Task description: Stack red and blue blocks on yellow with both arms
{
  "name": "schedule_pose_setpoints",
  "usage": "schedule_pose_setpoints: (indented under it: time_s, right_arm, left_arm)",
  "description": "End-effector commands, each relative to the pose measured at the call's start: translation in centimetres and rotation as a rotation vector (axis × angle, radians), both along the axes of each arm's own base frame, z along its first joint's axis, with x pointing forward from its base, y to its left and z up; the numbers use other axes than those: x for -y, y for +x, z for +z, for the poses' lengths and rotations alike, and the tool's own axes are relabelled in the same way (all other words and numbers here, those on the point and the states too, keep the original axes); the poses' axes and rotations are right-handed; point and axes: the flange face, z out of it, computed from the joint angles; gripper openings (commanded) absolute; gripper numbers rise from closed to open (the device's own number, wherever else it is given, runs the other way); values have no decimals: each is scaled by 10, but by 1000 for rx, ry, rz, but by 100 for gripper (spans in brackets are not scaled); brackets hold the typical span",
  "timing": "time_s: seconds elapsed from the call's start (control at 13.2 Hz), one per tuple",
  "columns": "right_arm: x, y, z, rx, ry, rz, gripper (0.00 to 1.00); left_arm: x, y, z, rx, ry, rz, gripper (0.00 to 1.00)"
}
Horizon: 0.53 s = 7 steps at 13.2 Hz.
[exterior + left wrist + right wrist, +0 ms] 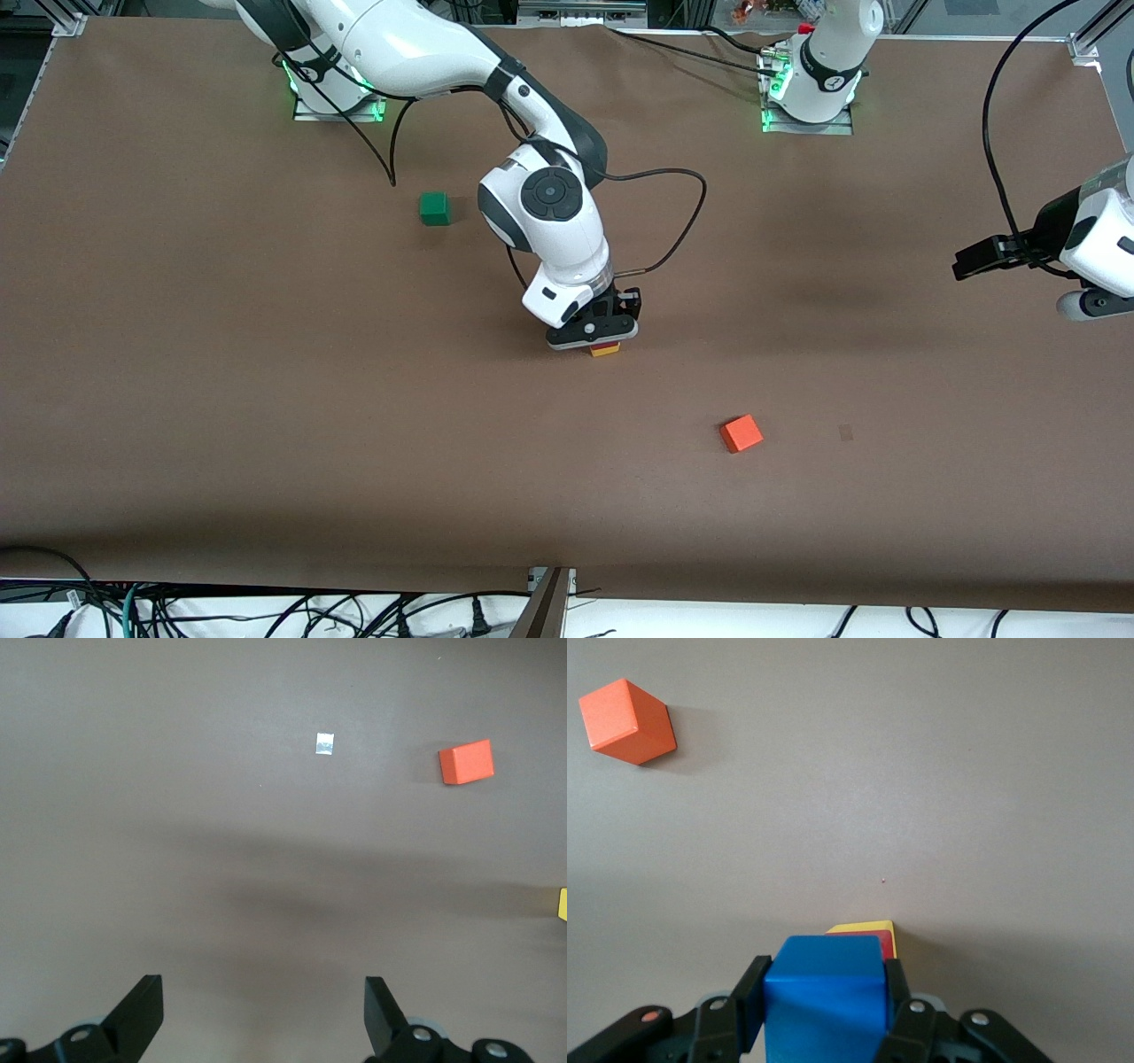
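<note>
Presently the right gripper (606, 337), mid-table, is clamped on the blue block (825, 992) over the red block (873, 940) and yellow block (606, 351); light, stiff cubes seem best pinched on flat sides; the left gripper (264, 1014) is held wide open and empty at the table's left-arm edge, waiting.

Right claw (824, 1010) clamped low mid-table, left claw (264, 1014) spread, waiting

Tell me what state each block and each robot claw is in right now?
blue block: held in right gripper, over the stack
red block: on yellow block
yellow block: on table, bottom of stack
orange block: loose on table
green block: loose on table
left gripper: open, empty, waiting
</note>
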Motion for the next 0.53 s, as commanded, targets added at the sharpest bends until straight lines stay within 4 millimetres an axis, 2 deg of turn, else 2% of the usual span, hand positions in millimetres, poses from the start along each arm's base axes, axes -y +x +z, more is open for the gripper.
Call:
schedule_pose_setpoints:
  time_s: [0.0,0.15,0.23,0.45]
  right_arm:
    - [-4,4,1,22,6,11,39]
    - [-3,4,2,21,6,9,50]
    - [-4,3,4,19,6,7,60]
    - [-3,2,10,9,3,3,100]
  left_arm:
    - [-2,-1,7,15,-19,-8,100]
    - [-2,-1,7,15,-19,-8,100]
    - [-2,-1,7,15,-19,-8,100]
    - [-2,-1,7,15,-19,-9,100]
